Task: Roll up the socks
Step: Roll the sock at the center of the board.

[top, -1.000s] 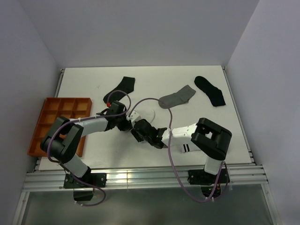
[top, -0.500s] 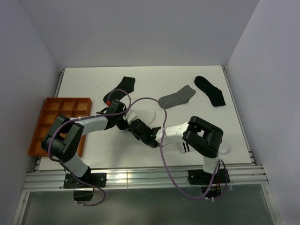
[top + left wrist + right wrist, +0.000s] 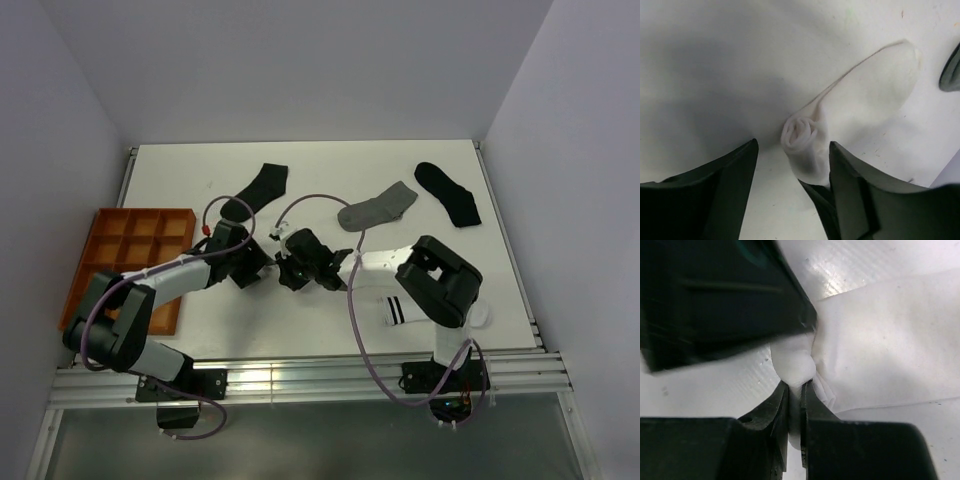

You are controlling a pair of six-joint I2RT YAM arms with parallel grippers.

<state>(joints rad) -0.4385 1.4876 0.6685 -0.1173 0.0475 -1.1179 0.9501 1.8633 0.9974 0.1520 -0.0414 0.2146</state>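
The right gripper (image 3: 795, 386) is pressed together, pinching the rolled end of the plain white sock (image 3: 865, 95). The left gripper (image 3: 792, 147) stands spread with one finger on each side of that roll, and the rest of the sock lies flat near the middle of the table (image 3: 300, 170). The orange tray (image 3: 145, 212) sits at the table's left edge, partly under the left arm, while the striped sock (image 3: 393, 310), grey sock (image 3: 378, 208) and black socks (image 3: 258, 188) lie apart on the table. A second ago the left gripper was nearly shut and the right one wider, so they have swapped.
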